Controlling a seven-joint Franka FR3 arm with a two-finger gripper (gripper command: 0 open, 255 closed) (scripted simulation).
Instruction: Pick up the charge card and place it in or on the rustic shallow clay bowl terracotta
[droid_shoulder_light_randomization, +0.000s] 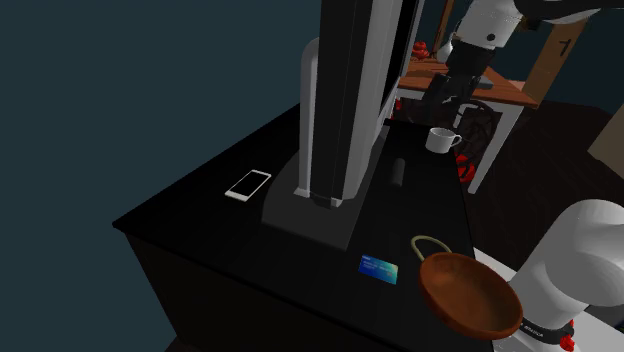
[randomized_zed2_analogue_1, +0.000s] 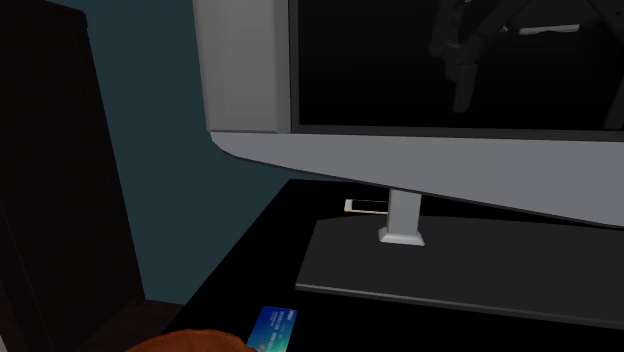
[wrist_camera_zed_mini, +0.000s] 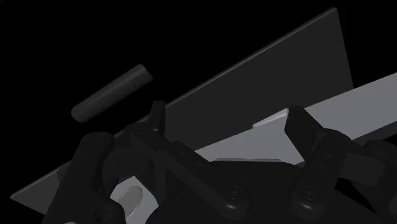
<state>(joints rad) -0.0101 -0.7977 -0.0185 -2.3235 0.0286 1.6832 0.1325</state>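
Shoulder view: the blue card (droid_shoulder_light_randomization: 380, 268) lies flat near the desk's (droid_shoulder_light_randomization: 200, 215) near edge, just beside the brown bowl (droid_shoulder_light_randomization: 468, 293). Second exterior view: the same. Wrist view: the gripper (wrist_camera_zed_mini: 226, 111) gapes wide, empty. Thin, stiff and slick, the card probably needs pinching across its long edges.

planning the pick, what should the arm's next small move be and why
Probably carry the gripper over toward the blue card. The gripper hangs open up by the white mug, far from the card, which lies flat on the black desk right beside the brown bowl.
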